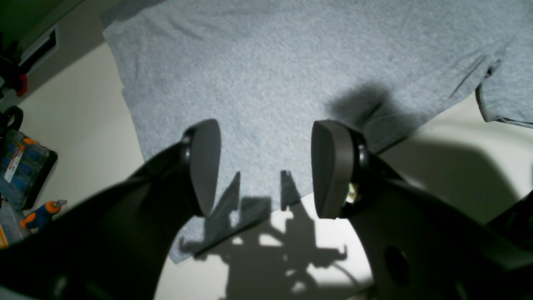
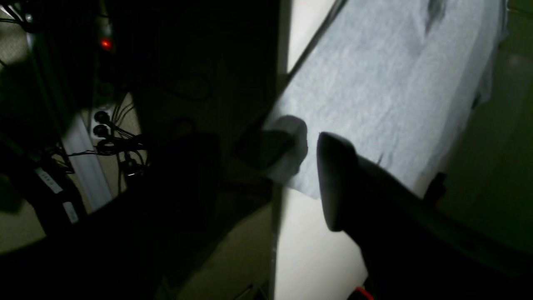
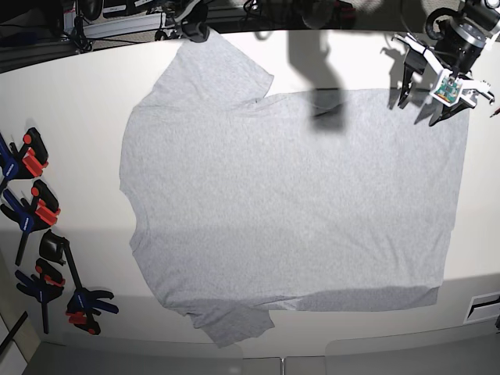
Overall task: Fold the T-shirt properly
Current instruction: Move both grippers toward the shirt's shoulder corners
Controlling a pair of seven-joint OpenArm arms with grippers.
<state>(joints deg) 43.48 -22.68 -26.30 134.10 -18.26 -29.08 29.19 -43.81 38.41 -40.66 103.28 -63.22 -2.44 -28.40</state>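
Clamps (image 3: 31, 211) lie at the table's (image 3: 78, 101) left edge, clear of the shirt (image 3: 289, 195), so they look like no hazard unless cloth is dragged that way. The shirt is spread flat in the middle of the table, plain side up, with one sleeve reaching the far edge.

There the right gripper (image 2: 300, 162) stands with its jaws apart on either side of that sleeve's corner, which seems to curl over the table edge. The risk is a shallow bite: closing on the corner alone could let it slip out mid-fold, or pull the sleeve off the table. One finger is lost in shadow, so how much cloth sits between the jaws is unclear.

At the right, the left gripper (image 1: 266, 166) hovers over the hem corner, pads wide apart and not touching the cloth. Descending there, it may pinch only the top layer, or push a wrinkle ahead of it. Uneven lifts by the two arms would skew the fold.
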